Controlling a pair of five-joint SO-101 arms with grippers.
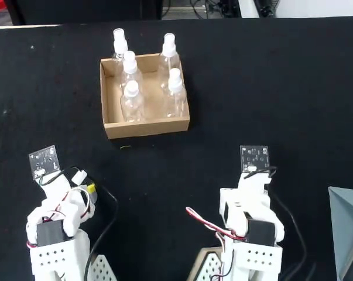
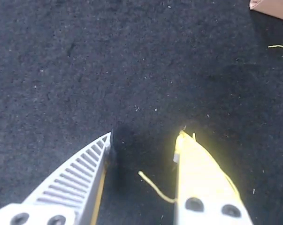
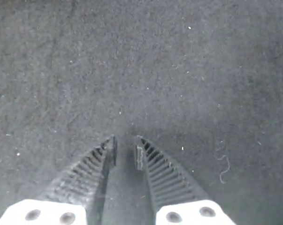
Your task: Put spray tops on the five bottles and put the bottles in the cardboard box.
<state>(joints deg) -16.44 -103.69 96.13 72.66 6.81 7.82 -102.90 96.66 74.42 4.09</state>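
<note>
Black cloth covers your table (image 1: 293, 88); toward its far edge, left of centre, sits the cardboard box (image 1: 147, 127); five bottles (image 1: 132, 104) stand upright there, each wearing a white spray top (image 1: 131, 89), though the base of the far-left one is hidden; your left gripper (image 2: 145, 140) hangs over bare cloth near the table's near-left corner, fingers spread fairly wide, holding nothing; your right gripper (image 3: 126, 143), by the near edge right of centre, shows just a narrow slit between its fingers, likewise holding nothing.
</note>
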